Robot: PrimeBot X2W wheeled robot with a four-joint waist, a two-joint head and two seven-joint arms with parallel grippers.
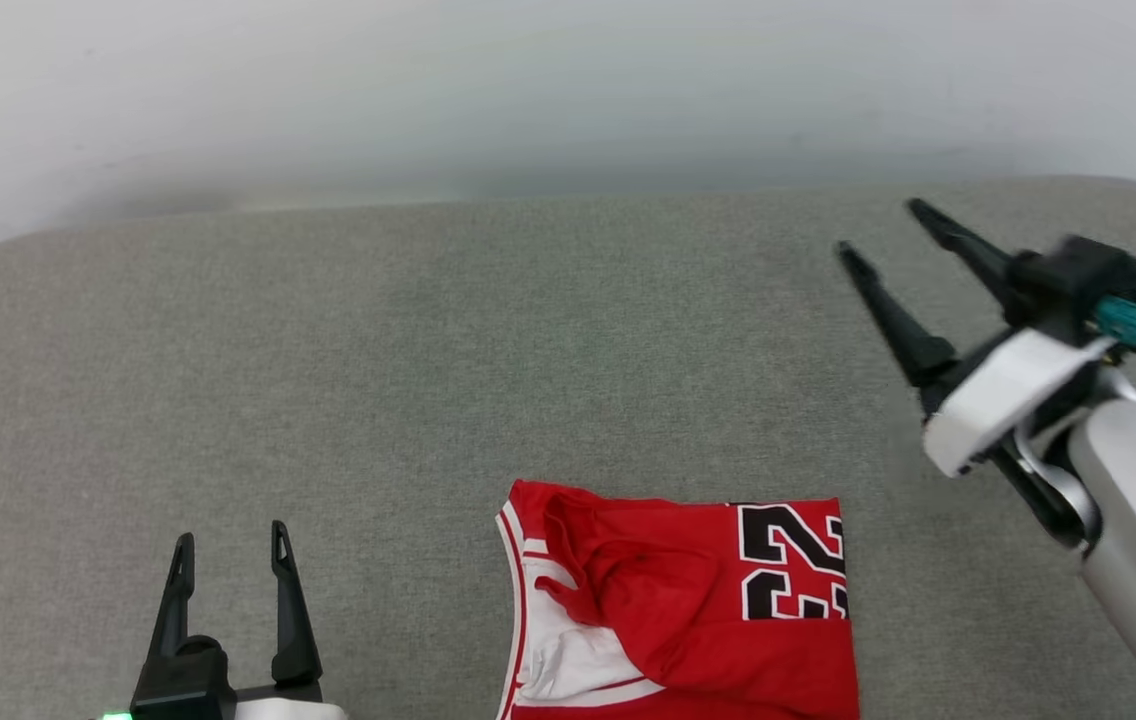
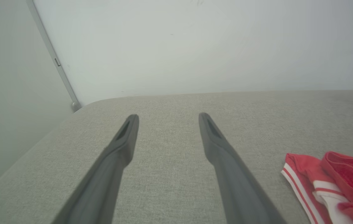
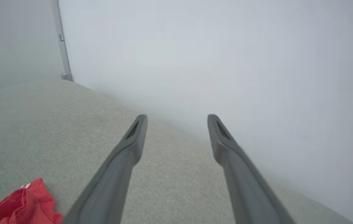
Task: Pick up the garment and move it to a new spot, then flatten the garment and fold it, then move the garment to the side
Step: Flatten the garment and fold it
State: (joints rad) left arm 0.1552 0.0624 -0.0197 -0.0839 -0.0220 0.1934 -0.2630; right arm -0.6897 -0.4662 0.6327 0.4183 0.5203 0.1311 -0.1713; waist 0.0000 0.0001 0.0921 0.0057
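Note:
The garment (image 1: 688, 610) lies folded into a red rectangle at the near middle of the grey cushioned surface (image 1: 488, 350), with black "23" lettering on its right part and white striped trim on its left. Its trimmed edge shows low at the right in the left wrist view (image 2: 328, 186), and a red corner shows at the lower left of the right wrist view (image 3: 24, 205). My left gripper (image 1: 230, 540) stands open to the garment's left, empty. My right gripper (image 1: 878, 225) is raised, open and empty, up and to the right of the garment.
A pale wall (image 1: 568, 90) runs behind the surface's far edge. A thin grey vertical strip (image 2: 55, 62) stands at the wall's left corner. The surface's corners are rounded, and bare fabric stretches across the far half.

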